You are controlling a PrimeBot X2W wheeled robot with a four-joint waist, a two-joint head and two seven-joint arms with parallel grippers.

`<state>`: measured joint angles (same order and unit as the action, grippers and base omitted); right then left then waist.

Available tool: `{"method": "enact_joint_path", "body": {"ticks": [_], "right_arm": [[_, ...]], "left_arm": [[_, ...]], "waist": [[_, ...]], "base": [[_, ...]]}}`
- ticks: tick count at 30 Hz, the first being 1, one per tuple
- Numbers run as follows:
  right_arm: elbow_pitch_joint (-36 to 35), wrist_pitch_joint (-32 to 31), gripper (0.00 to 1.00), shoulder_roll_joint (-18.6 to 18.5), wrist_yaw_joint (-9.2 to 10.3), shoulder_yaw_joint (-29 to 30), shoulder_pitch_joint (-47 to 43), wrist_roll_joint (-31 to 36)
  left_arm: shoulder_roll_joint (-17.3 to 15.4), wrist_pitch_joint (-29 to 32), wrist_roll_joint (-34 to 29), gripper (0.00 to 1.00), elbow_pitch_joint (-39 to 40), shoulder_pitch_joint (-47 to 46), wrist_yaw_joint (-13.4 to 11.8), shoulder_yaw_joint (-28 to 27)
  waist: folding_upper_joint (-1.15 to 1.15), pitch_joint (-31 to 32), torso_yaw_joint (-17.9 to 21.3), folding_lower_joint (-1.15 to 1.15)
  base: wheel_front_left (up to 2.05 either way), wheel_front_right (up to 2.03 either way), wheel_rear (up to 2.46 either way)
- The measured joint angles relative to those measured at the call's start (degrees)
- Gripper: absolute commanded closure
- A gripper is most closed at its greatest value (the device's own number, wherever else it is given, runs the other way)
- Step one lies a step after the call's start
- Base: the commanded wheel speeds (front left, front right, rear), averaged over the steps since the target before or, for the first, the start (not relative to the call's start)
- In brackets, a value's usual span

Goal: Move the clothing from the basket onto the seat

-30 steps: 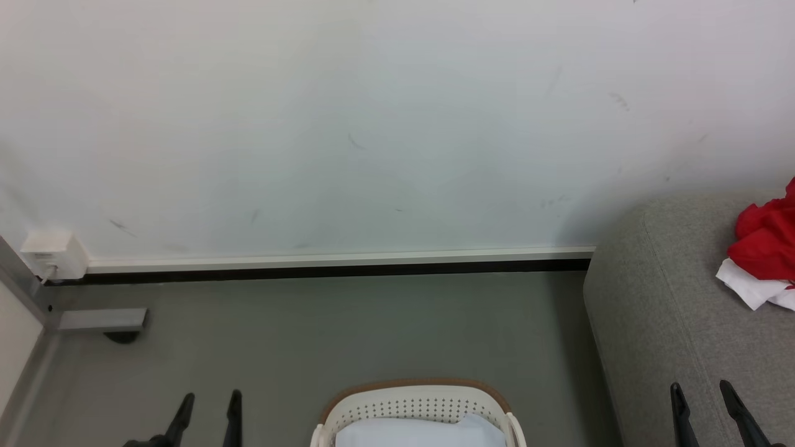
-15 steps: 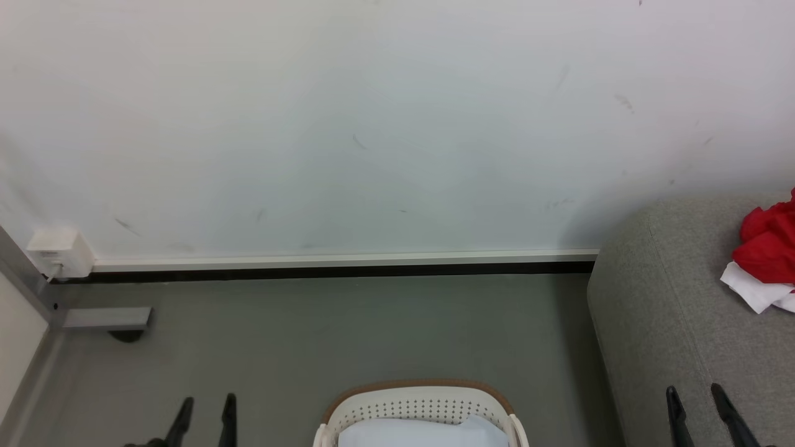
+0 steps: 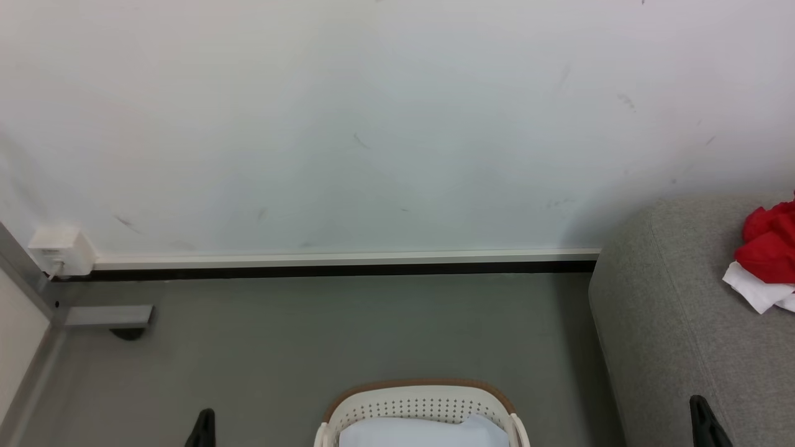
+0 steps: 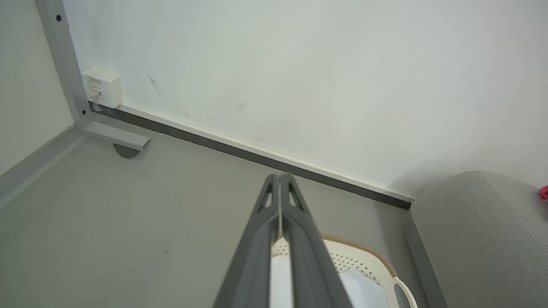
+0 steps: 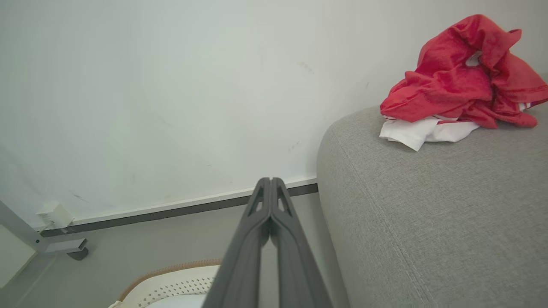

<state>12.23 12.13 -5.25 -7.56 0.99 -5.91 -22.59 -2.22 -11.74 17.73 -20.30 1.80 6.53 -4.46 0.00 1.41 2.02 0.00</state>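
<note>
Clothing [image 5: 460, 81]: red bundle with white fabric showing underneath, lying crumpled on top of the seat [image 5: 428, 214], toward the wall [image 3: 372, 124]. Basket [image 3: 422, 400] is on the floor [image 3: 310, 335], left of the seat and well apart from the bundle. Pale bluish-white item [image 3: 422, 433] inside it, can't tell what. Left gripper [image 4: 279, 176]: jaws pressed together, nothing between them, left of the basket in head view. Right gripper [image 5: 269, 179]: jaws pressed together, empty, seen against the seat's left side in head view.
</note>
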Motion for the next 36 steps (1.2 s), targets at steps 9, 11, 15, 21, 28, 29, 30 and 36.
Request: {"method": "enact_joint_path", "body": {"ticks": [9,11,15,21,28,29,30,36], "right_arm": [[0.27,-2.24,1.00,0.24,0.00,0.77,1.36,-8.83],[0.35,-2.77,1.00,0.32,0.00,0.92,1.63,-10.51],[0.43,-3.64,1.00,0.43,0.00,1.15,2.41,-14.05],[0.54,-5.08,1.00,0.66,0.00,1.49,3.22,-19.14],[0.67,-6.57,1.00,0.96,0.00,1.93,4.06,-24.48],[0.67,-6.65,1.00,1.00,0.00,1.99,4.27,-25.15],[0.67,-6.93,1.00,1.02,0.00,2.05,4.50,-25.95],[0.76,-8.06,1.00,1.14,0.00,2.44,4.96,-30.22]], "left_arm": [[-0.01,1.97,9.32,1.00,0.98,-0.65,0.02,-0.01],[-0.01,2.59,11.40,1.00,1.15,-0.76,0.05,-0.03],[-0.02,3.42,15.21,1.00,1.54,-1.24,0.07,-0.15],[-0.03,4.68,20.28,1.00,1.93,-1.86,0.08,-0.31],[-0.04,6.21,26.35,1.00,2.38,-2.50,0.09,-0.46],[-0.04,6.37,27.00,1.00,2.48,-2.61,0.10,-0.48],[-0.05,6.65,27.55,1.00,2.55,-2.69,0.18,-0.52],[-0.07,7.68,32.31,1.00,2.85,-3.10,0.26,-0.63]], "waist": [[0.00,-0.12,-0.16,0.00],[0.00,-0.15,-0.19,0.00],[0.00,-0.21,-0.26,0.00],[0.00,-0.29,-0.36,0.00],[0.00,-0.39,-0.49,0.00],[0.00,-0.40,-0.51,0.00],[0.00,-0.42,-0.52,0.00],[0.00,-0.50,-0.63,0.00]], "base": [[0.00,0.00,0.00],[0.00,0.00,0.00],[0.00,0.00,0.00],[0.00,0.00,0.00],[0.00,0.00,0.00],[0.00,0.00,0.00],[0.00,0.00,0.00],[0.00,0.00,0.00]]}}
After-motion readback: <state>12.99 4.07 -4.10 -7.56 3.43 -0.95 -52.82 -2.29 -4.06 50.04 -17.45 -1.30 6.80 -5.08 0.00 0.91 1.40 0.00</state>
